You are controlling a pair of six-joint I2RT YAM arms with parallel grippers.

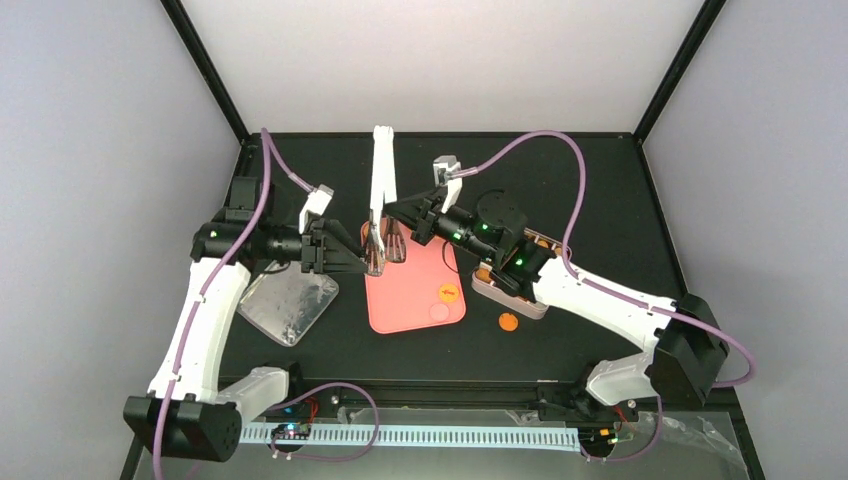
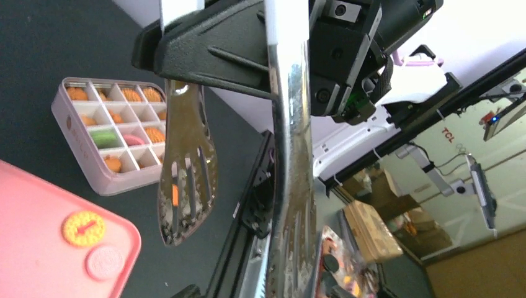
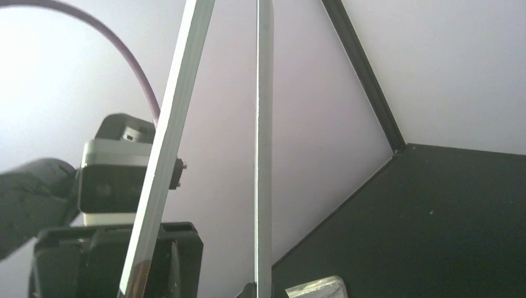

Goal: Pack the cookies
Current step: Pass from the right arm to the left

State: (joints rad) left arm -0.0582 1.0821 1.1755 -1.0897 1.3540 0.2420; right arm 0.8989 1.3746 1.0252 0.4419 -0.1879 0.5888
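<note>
Mostly orange cookies (image 2: 130,94) sit in a divided box (image 2: 118,180), three on a tray (image 2: 31,236).

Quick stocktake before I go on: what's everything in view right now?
tongs: one, metal, upright over the tray's far end
tray: one, salmon pink, table centre
orange cookies: two, on the tray
pink cookie: one, on the tray beside one of them
loose cookie: one, orange, on the table right of the tray
compartment box: one, pale, right of the tray, partly filled
clear plastic piece: one, left of the tray
left gripper, right gripper: both at the tongs, grip unclear
</note>
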